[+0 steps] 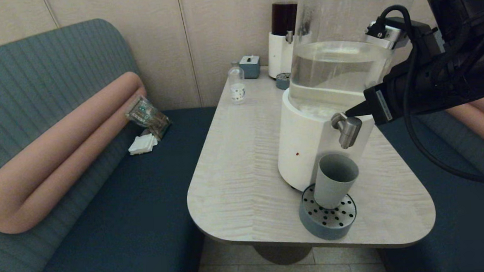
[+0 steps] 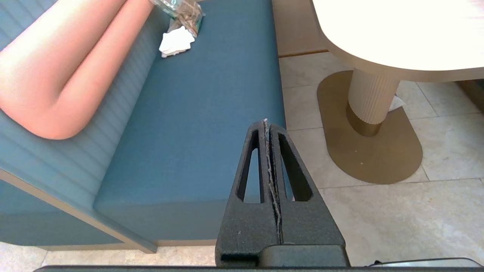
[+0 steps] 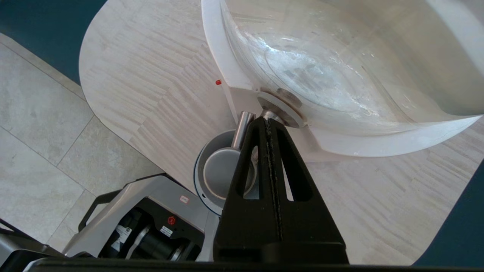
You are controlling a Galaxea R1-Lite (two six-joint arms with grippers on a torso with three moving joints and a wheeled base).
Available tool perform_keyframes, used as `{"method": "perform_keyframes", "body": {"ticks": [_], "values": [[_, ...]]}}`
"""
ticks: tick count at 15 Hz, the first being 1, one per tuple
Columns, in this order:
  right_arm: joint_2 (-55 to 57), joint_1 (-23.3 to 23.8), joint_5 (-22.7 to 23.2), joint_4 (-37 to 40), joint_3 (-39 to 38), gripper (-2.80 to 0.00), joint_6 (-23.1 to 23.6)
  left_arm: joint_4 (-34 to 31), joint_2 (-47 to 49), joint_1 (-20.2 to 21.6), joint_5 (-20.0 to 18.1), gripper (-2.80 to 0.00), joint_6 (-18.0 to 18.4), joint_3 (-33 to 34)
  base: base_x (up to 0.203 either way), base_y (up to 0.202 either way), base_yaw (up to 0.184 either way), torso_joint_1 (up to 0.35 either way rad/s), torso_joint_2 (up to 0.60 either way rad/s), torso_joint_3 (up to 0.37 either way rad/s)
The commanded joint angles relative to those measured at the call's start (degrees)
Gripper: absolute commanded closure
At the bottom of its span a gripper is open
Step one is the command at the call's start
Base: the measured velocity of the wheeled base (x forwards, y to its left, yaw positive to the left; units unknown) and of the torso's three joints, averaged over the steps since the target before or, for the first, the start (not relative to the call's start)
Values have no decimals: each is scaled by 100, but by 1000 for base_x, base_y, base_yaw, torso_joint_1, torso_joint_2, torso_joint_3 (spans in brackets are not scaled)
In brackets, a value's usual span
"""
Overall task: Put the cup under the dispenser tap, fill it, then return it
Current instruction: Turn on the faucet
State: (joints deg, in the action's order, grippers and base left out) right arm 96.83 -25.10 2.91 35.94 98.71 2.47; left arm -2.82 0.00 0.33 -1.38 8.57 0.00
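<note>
The grey-blue cup (image 1: 334,181) stands upright on the round perforated drip tray (image 1: 327,224), directly below the brushed-steel dispenser tap (image 1: 347,130). The tap juts from the big dispenser's white base (image 1: 300,149), under its clear tank of pale liquid. My right gripper (image 1: 348,113) is shut, and its tip rests against the top rear of the tap. The right wrist view shows that gripper (image 3: 267,120) meeting the tap (image 3: 242,124) over the cup (image 3: 221,177). My left gripper (image 2: 266,122) is shut and empty, parked low beside the table over the blue bench seat.
At the far end of the pale wooden table (image 1: 235,161) stand a narrow dispenser of dark liquid (image 1: 284,26), a small clear bottle (image 1: 236,86) and a small grey-blue box (image 1: 250,66). On the left bench (image 1: 125,208) lie a pink bolster, a packet and napkins (image 1: 143,144).
</note>
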Motion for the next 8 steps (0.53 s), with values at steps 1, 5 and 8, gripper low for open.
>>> {"method": "perform_keyframes", "body": {"ticks": [1, 5, 8], "values": [[77, -4, 16, 10, -1, 0, -1, 1, 9, 2, -3, 0, 4, 0, 0, 0, 0, 0, 0, 0], [127, -39, 26, 1, -1, 0, 60, 1, 9, -1, -3, 0, 4, 0, 0, 0, 0, 0, 0, 0], [161, -48, 130, 1, -1, 0, 95, 1, 9, 2, -3, 0, 4, -8, 0, 0, 0, 0, 0, 0]]}}
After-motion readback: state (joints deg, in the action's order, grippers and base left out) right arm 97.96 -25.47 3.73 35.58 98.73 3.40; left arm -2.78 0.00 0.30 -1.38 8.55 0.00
